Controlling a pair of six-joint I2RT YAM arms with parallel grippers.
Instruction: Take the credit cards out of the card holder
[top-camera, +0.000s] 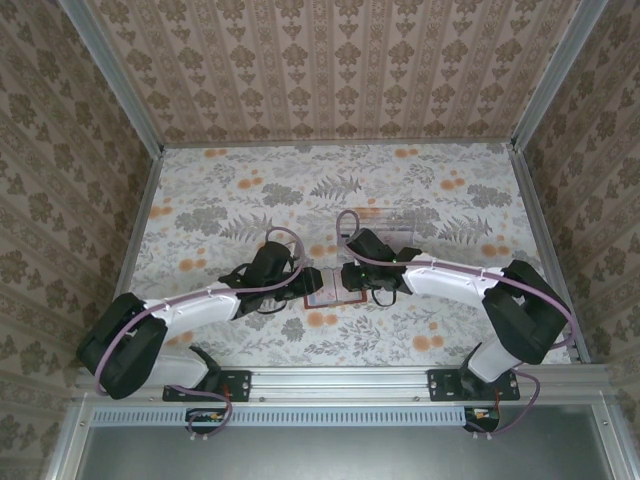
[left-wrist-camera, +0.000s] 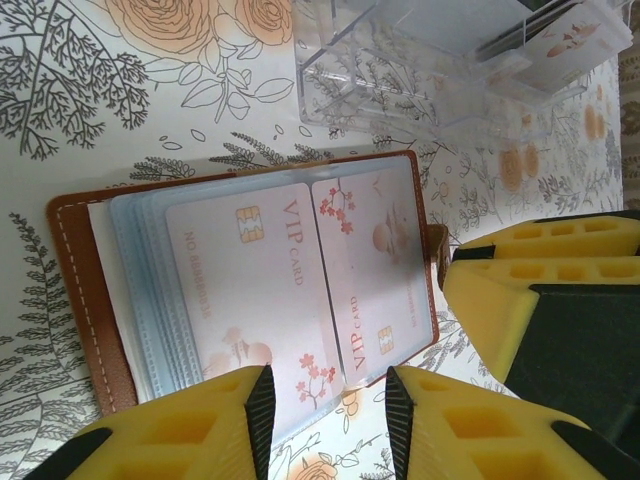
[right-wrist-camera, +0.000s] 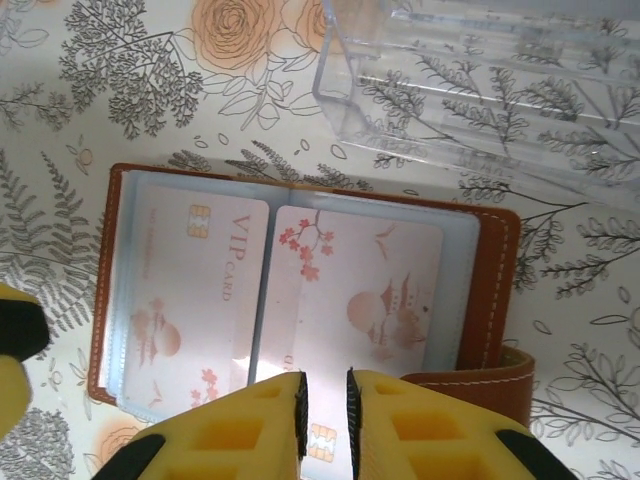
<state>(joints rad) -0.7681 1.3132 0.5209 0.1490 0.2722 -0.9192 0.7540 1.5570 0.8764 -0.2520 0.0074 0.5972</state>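
Card holder (left-wrist-camera: 85, 290) lies open and flat on the flowered surface (left-wrist-camera: 60, 90), brown cover down, its stack of grey-blue pockets (left-wrist-camera: 150, 300) facing up. In the top view it sits at mid-surface, where the tips of the two arms meet.

Two pale pink cards lie side by side in the top pockets. The left card (left-wrist-camera: 245, 290) has its gold chip at the far end. The right card (left-wrist-camera: 380, 270) is turned the other way, with its chip at the near end. Both read "VIP CARD" and carry small red blossoms.

The left end effector (left-wrist-camera: 327, 388) is at the holder's near edge with its yellow fingers clearly apart. The near corner of the left card and the pocket edge show in the gap between them. I cannot tell whether either finger touches the holder.

The right end effector (right-wrist-camera: 326, 385) is also at the near edge, over the near end of the right card. Its fingers are almost together, leaving only a slim slit through which the card's chip shows. I cannot tell whether they pinch the card or only hover over it. In the left wrist view this end effector is just beside the holder's right edge.

A clear tray (right-wrist-camera: 480, 90) stands beyond the holder, near it but apart. In the left wrist view a third card (left-wrist-camera: 575, 35), pale with an orange print, lies in the tray's right end.
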